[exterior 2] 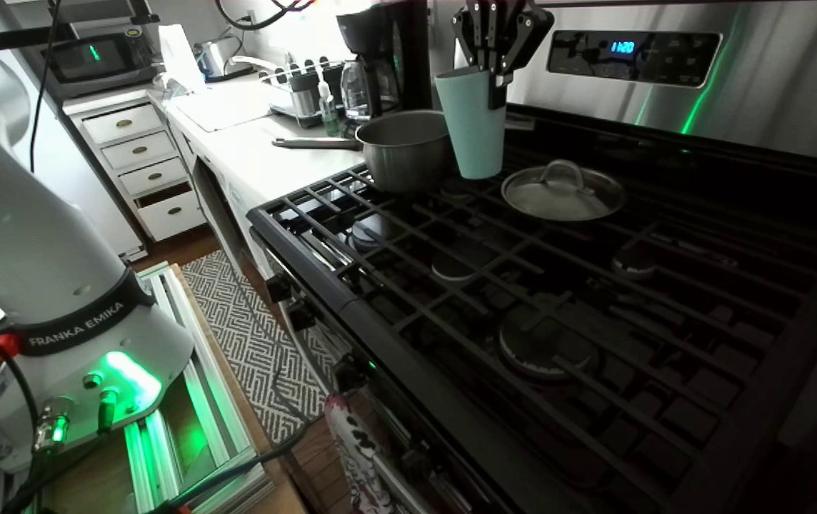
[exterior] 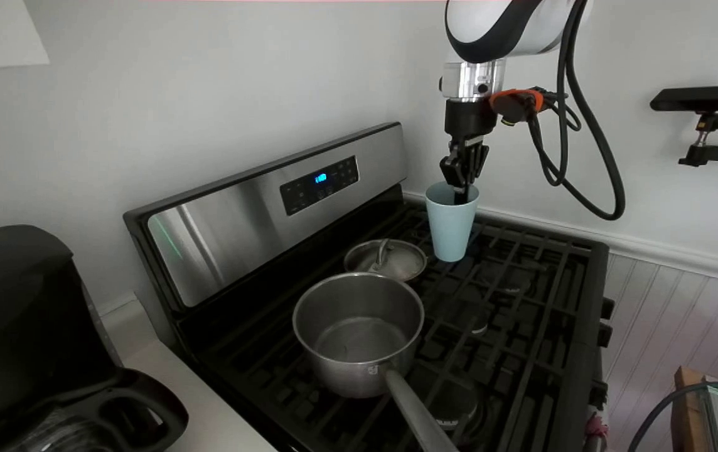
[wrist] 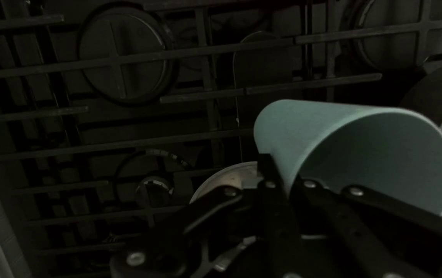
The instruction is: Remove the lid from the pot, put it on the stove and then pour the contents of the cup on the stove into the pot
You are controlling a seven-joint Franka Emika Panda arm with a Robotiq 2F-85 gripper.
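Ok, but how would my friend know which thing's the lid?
Find the black stove. Look on its grates, near the steel panel. The lid is the low, round thing with a looped handle on top, unlike the deep, long-handled pot.

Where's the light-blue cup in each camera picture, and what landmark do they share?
In an exterior view: the cup is right of centre, near mid-height.
In an exterior view: the cup is high, slightly right of centre.
In the wrist view: the cup is right of centre, its open mouth showing.
Shared landmark, in all three: the black stove grates.
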